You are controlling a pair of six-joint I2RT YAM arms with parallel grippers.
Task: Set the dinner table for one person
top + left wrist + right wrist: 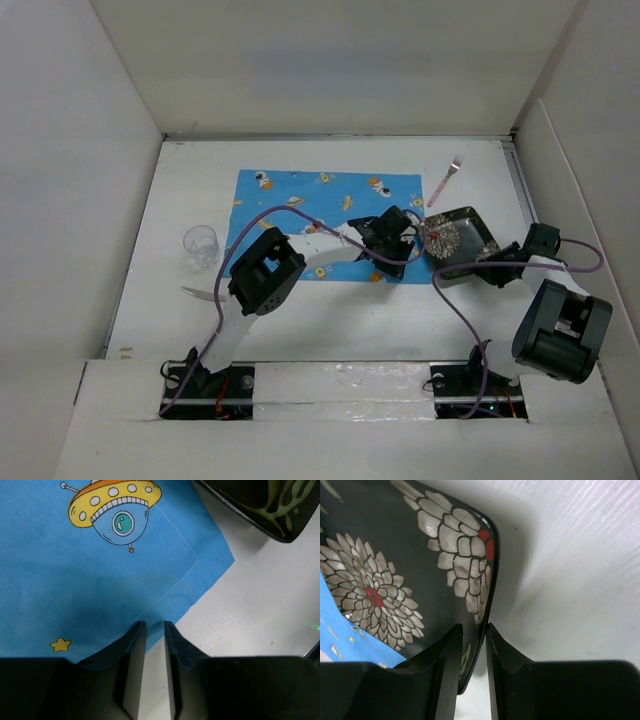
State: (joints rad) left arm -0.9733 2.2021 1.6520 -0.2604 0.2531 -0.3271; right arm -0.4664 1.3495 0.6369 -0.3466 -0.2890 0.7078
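Note:
The black plate (pixel 458 238) with white flower print lies on the white dinner table (pixel 330 320), at the right edge of the blue cartoon-print placemat (pixel 300 215). My right gripper (pixel 478 262) is part open at the plate's near rim; in the right wrist view the rim (pixel 487 580) runs between its jaws (pixel 474 627). My left gripper (pixel 388 262) hovers over the placemat's near right edge. In the left wrist view (pixel 154 625) its jaws stand a narrow gap apart, with nothing between them. The placemat (pixel 75 580) lies flat below, and a corner of the plate (pixel 260 500) shows at top right.
A pink-handled fork (pixel 443 181) lies on the table beyond the plate. A clear cup (pixel 200 244) stands left of the placemat, with a pale utensil (pixel 198 294) lying just in front of it. White walls enclose the table on three sides.

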